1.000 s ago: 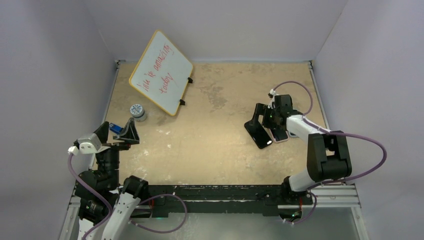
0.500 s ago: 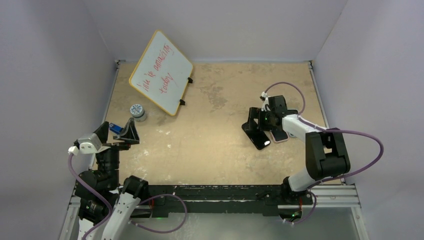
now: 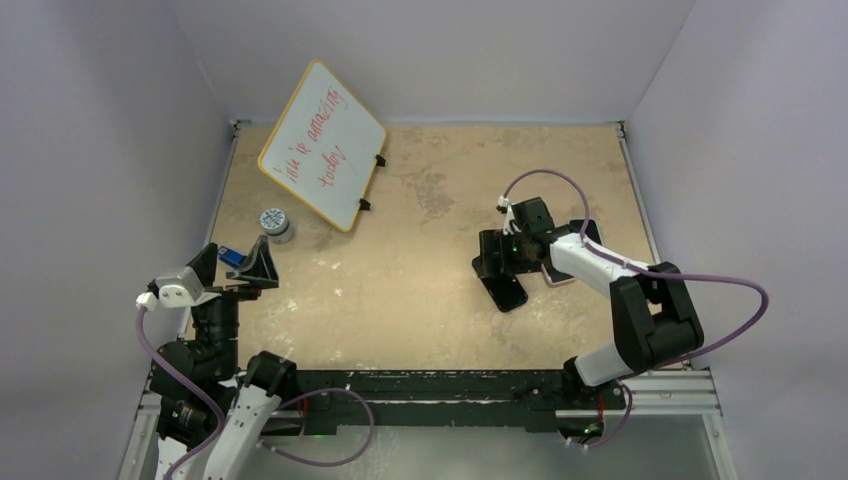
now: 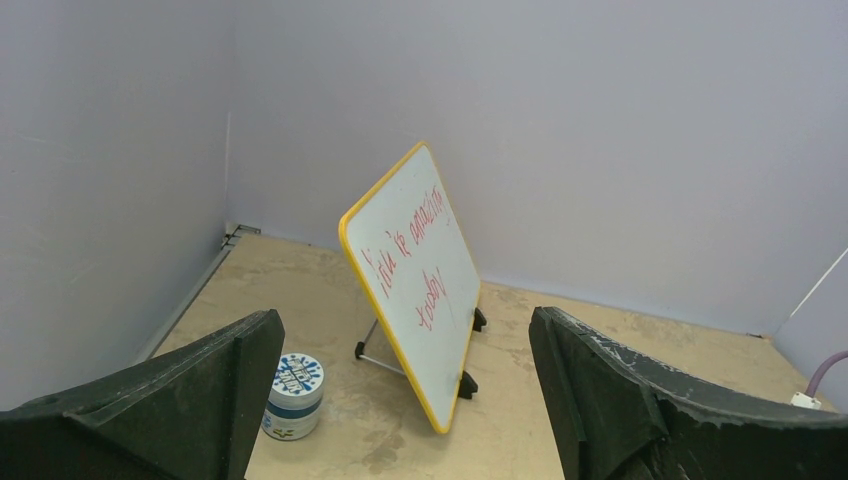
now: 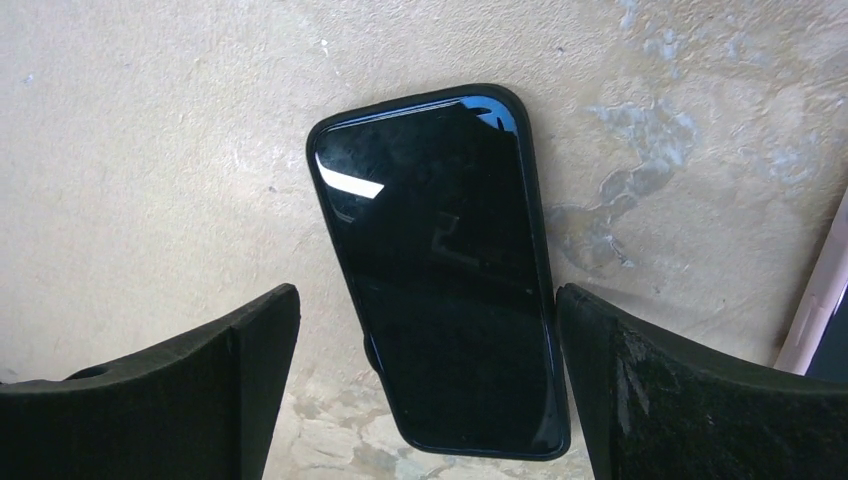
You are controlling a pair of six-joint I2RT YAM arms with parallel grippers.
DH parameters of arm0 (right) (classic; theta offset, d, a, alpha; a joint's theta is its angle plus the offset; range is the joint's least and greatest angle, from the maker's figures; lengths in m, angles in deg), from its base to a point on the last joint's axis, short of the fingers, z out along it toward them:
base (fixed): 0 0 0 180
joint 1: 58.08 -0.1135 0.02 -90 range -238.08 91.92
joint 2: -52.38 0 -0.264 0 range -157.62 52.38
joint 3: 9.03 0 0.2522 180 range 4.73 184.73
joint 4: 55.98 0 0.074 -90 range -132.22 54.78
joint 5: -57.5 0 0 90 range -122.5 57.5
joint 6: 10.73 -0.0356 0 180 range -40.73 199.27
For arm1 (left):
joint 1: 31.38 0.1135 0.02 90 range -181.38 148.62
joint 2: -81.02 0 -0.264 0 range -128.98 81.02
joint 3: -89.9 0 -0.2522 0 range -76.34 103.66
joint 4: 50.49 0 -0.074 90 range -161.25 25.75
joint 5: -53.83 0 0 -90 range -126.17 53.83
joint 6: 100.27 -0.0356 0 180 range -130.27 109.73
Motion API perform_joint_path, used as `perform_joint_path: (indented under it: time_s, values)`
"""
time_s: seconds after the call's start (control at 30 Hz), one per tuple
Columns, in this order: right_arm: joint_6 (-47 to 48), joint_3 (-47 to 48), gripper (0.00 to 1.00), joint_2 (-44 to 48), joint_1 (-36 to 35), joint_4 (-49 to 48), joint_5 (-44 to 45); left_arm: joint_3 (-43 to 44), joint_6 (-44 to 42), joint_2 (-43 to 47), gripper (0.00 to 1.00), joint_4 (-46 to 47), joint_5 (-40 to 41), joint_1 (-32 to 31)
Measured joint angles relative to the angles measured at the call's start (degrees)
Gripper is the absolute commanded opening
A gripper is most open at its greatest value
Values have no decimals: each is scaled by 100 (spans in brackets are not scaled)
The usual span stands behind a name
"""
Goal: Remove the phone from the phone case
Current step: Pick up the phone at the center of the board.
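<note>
Hovering low over the sandy-brown speckled table [image 3: 420, 310], the right pincer [image 5: 428, 300] is spread wide, and we see nothing gripped between its black padded fingers [image 5: 180, 390]. Directly beneath it lies the flat black rectangular phone [image 5: 440, 270], glossy screen up and resting on the table surface, set at a slight slant in the right wrist view. One finger stands to each side of the phone and the right-hand one touches its edge, pushing it along the table. A dark raised rim runs around the screen; we cannot tell from this angle whether that rim is a case or the phone's own frame. Just beside the phone, at the right margin of the wrist view, a pale pink edge [image 5: 820, 300] shows, too cropped for us to name with confidence. From the overhead camera the same pink thing peeks out under the right arm, close to the phone.

Over on the other side, the left pincer [image 3: 235, 265] is also spread wide and holds nothing, well apart from the phone, near the table's left border. Ahead of it we see a yellow-framed whiteboard with red handwriting [image 4: 415, 285], propped up tilted on its black feet, and a small round tin with a blue-and-white lid [image 4: 295, 395] standing near the board's lower corner.
</note>
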Motion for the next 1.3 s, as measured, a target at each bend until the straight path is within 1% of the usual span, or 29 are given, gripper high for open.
perform_joint_path:
  time_s: [0.27, 0.5, 0.67, 1.0, 1.3]
  values:
    - [15, 0, 99, 114, -96, 168, -24, 0, 2, 0, 100, 0, -31, 0]
    - [4, 2, 99, 9, -588, 221, 68, 0, 2, 0, 100, -2, -44, 0]
    - [-39, 168, 99, -192, -970, 299, 337, 0, 2, 0, 100, -2, -39, 0]
    - [-308, 501, 99, -560, -1744, 463, 1342, 0, 0, 0, 100, -2, -44, 0]
    - [-485, 570, 99, -662, -2096, 662, 1718, 0, 0, 0, 100, -4, -52, 0]
